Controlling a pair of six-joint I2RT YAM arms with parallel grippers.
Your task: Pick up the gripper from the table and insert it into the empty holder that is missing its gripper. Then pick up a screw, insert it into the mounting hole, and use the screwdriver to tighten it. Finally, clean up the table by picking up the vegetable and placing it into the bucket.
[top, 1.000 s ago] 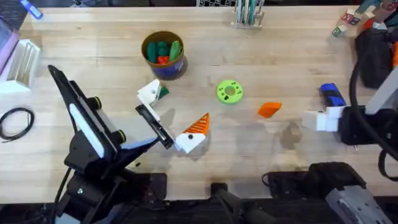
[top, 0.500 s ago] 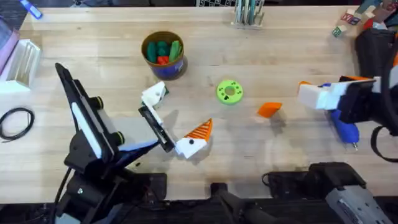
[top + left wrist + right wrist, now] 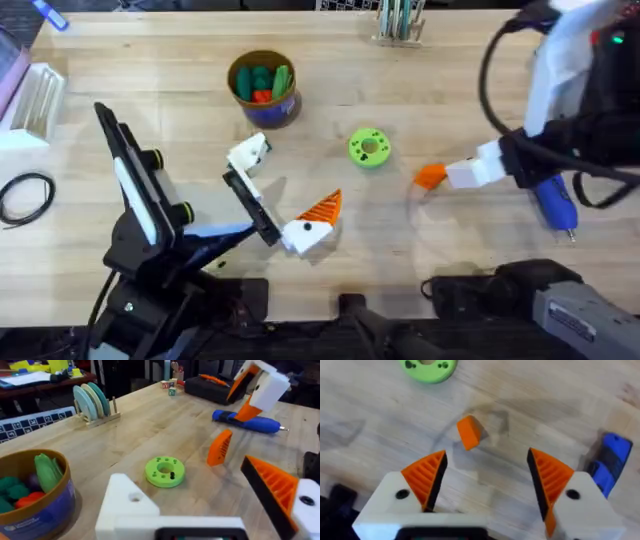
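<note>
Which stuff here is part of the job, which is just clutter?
Job: gripper, holder, screwdriver, green disc, bucket, table, right gripper above the loose one.
Clutter: plate rack, black cable.

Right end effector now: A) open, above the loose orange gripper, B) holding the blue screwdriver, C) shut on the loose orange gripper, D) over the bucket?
A: in the right wrist view the right end effector has its two orange fingers spread wide, with the gripper lying on the table between and beyond them, untouched; the screwdriver lies off to the side.
</note>
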